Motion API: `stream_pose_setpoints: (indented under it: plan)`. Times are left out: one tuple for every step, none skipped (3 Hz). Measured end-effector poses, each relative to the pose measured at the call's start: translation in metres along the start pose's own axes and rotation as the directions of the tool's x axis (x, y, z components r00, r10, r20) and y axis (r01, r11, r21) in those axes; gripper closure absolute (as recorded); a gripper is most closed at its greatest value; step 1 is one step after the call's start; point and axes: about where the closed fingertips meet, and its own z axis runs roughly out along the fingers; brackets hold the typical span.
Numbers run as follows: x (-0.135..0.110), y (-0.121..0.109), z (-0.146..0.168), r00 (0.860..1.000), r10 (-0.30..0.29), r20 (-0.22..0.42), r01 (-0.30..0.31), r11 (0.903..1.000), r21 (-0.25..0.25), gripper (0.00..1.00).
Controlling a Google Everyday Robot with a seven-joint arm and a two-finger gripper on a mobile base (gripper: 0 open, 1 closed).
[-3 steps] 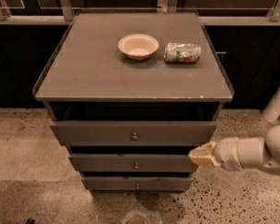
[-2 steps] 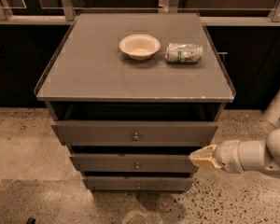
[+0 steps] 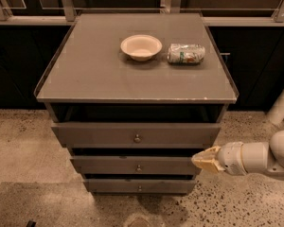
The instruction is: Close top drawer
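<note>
- Beside the cabinet's (image 3: pixel 94 79) lower right corner, the gripper (image 3: pixel 202 159) hangs partly open, holding nothing.
- Top drawer (image 3: pixel 99 134) sticks out, apart from the gripper.
- Bowl (image 3: pixel 141 46) and can (image 3: pixel 186 53) sit on top.

- Soft overhead light falls on the flat grey-brown cabinet surface (image 3: pixel 94 74), leaving a pale sheen.
- The shallow cream bowl (image 3: pixel 141 46) and crushed silver can (image 3: pixel 186 53) cast short, soft shadows.
- Deep shadow fills the gap behind the wide grey-brown top drawer (image 3: pixel 99 134).
- The tan-tipped claw (image 3: pixel 202 159), low right beside the middle drawer front (image 3: pixel 109 165), is brightly lit.
- The dark wall behind (image 3: pixel 255 56) is almost black.
</note>
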Motion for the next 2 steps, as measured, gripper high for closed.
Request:
stream_pose_setpoints:
  plan:
    - [0.0, 0.0, 0.0, 1.0, 0.0, 0.0, 0.0, 1.0, 0.0, 0.11]
    - [0.0, 0.0, 0.0, 1.0, 0.0, 0.0, 0.0, 1.0, 0.0, 0.0]
